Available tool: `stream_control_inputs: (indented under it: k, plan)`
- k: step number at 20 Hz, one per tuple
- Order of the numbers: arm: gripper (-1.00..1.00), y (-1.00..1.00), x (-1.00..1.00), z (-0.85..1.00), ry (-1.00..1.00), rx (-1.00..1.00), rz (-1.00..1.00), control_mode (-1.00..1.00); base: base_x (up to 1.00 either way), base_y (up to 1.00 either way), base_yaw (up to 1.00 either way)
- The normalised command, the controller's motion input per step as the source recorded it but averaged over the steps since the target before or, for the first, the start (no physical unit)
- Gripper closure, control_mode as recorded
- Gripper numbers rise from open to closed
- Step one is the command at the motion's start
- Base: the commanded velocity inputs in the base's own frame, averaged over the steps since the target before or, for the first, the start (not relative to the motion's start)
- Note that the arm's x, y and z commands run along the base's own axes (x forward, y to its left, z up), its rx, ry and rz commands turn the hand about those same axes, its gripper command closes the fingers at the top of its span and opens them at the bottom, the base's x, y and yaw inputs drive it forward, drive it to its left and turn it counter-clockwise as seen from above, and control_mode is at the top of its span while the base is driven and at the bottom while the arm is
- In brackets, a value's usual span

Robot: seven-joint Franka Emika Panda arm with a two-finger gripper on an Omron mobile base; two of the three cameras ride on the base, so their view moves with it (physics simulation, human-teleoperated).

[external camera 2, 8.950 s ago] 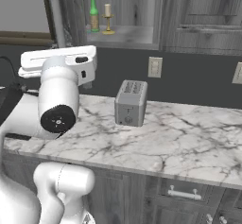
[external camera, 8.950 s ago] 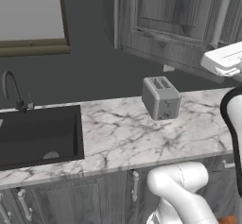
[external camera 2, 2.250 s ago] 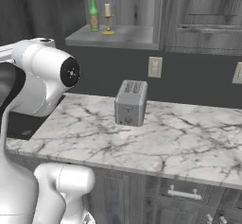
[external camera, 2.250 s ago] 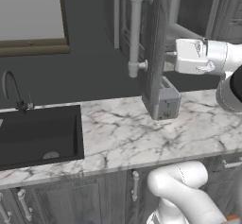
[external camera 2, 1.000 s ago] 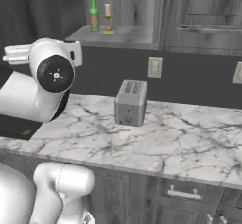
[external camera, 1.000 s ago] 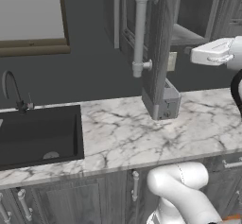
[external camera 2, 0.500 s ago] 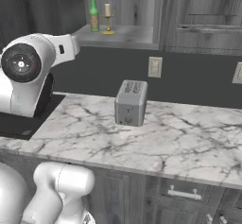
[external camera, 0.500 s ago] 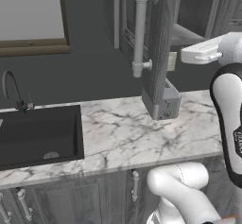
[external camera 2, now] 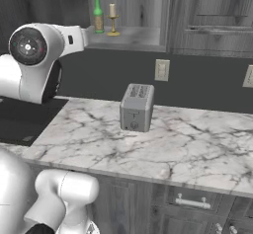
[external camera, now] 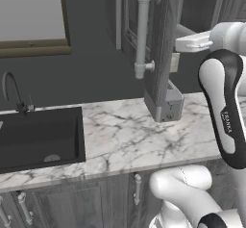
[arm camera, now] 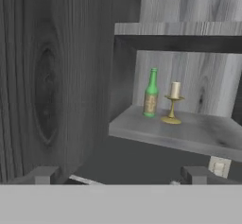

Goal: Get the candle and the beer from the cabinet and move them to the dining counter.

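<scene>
Tool (arm camera: 118, 175) spread wide, empty; green glass beer bottle (arm camera: 151, 92) and cream candle on brass holder (arm camera: 172, 102) stand mid-frame on the open grey cabinet's shelf (arm camera: 189, 132). Best advance straight, clear of the door (arm camera: 52, 81).

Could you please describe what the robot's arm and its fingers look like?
The arm is glossy white with rounded links, dark joint bands and small white lettering along one link. In the hand view, the fingers are small, blocky and dark grey.

Beer (arm camera: 151, 93) beside candle (arm camera: 173, 103) in cabinet (arm camera: 189, 128)
</scene>
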Motion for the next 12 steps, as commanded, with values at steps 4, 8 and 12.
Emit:
stream_control_inputs:
  k: [4, 8, 12]
  plan:
    - [-1.0, -0.2, 0.57, 0.0, 0.0, 0.0, 0.0, -1.0, 0.0, 0.0, 0.0]
    - [-1.0, -0.19, 0.56, 0.0, 0.0, 0.03, 0.0, -1.0, 0.0, 0.0, 0.0]
    - [-1.0, -0.07, 0.6, 0.0, 0.0, 0.03, 0.0, -1.0, 0.0, 0.0, 0.0]
